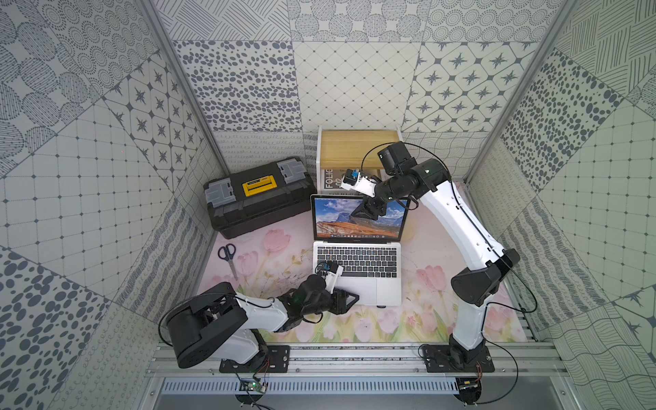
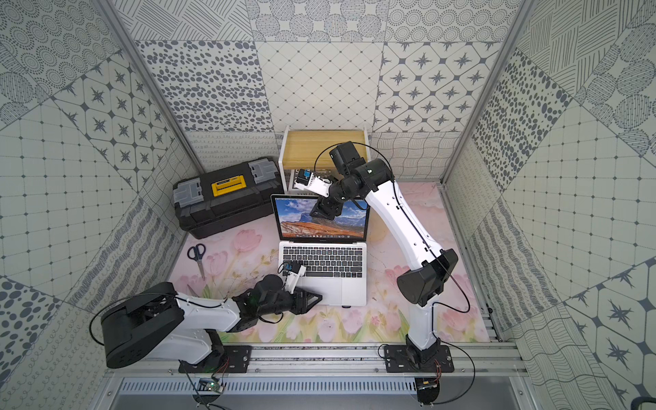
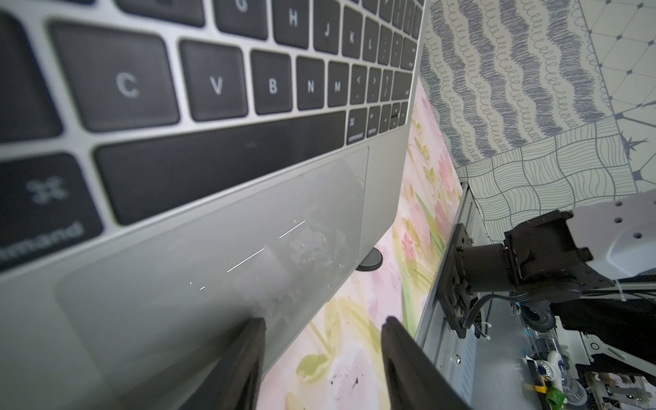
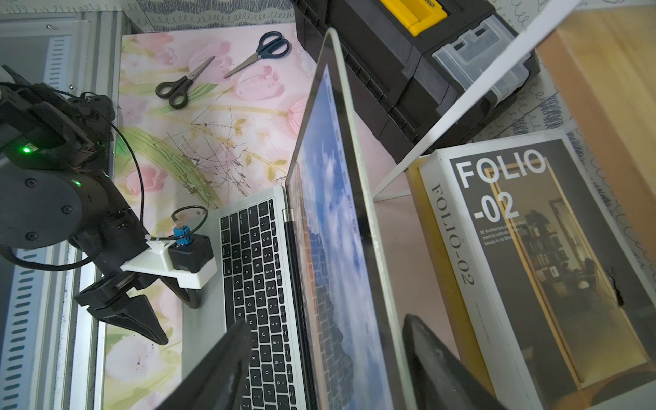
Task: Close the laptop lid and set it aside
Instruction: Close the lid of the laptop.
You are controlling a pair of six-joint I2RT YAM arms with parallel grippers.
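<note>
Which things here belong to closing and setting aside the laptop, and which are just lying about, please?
Job: laptop; laptop lid; left hand; right hand.
Lying about: toolbox; blue scissors; black scissors; FOLIO book; wooden shelf.

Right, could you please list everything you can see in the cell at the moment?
laptop: one, silver-grey with black keys, open, mid-mat
laptop lid: one, silver, raised, mountain wallpaper showing
toolbox: one, black with yellow handle, behind the laptop, left arm's side
blue-handled scissors: one pair, mat, before the toolbox
black-handled scissors: one pair, mat, beside the blue pair
shelf box: one, white frame, wooden top, behind the laptop
book: one, dark FOLIO-02 cover, inside the shelf box
mat: one, pink floral, underneath everything
left gripper: black, open, laptop's front edge
right gripper: black, open, astride the lid's top edge
</note>
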